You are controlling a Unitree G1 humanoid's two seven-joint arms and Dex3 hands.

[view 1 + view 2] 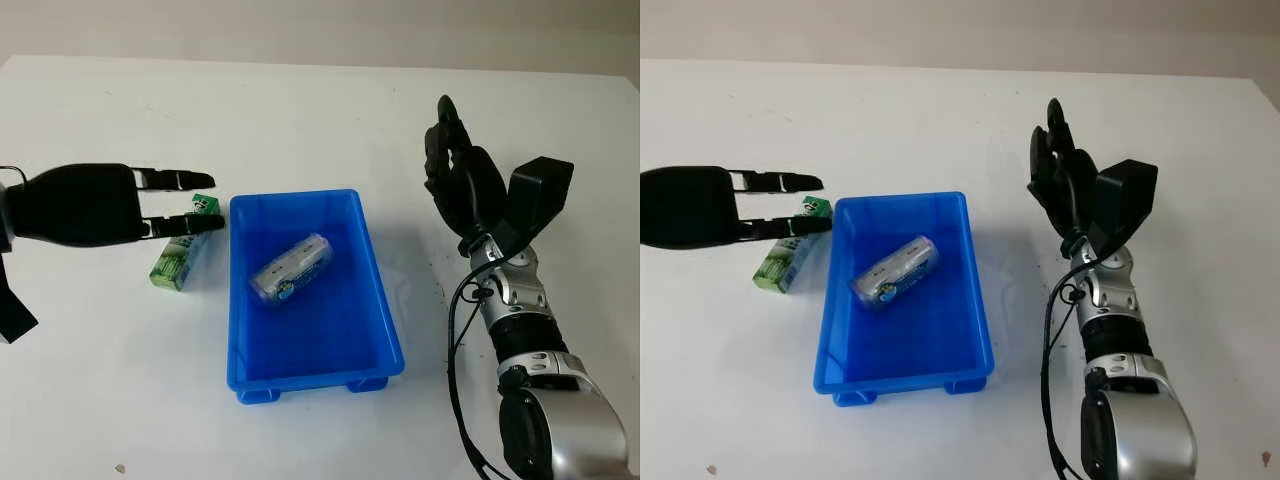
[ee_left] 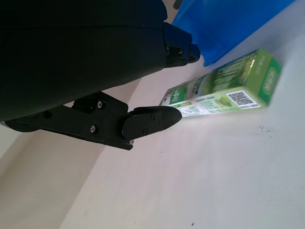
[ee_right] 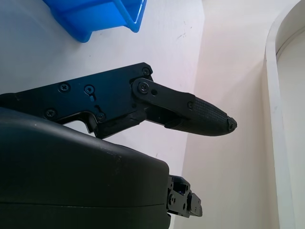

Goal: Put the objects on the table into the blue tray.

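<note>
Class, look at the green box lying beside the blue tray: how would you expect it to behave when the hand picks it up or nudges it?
The green box looks like printed card, so probably light and fairly stiff, though a hard squeeze might dent it. It lies on a long flat face, so a nudge from the left hand would likely slide it, not roll it.

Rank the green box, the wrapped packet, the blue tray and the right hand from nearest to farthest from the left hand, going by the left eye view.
1. Green box: right at the left hand's fingertips, outside the tray.
2. Blue tray: its near wall just beyond the box.
3. Wrapped packet: inside the tray.
4. Right hand: open, beyond the tray's far side.
</note>
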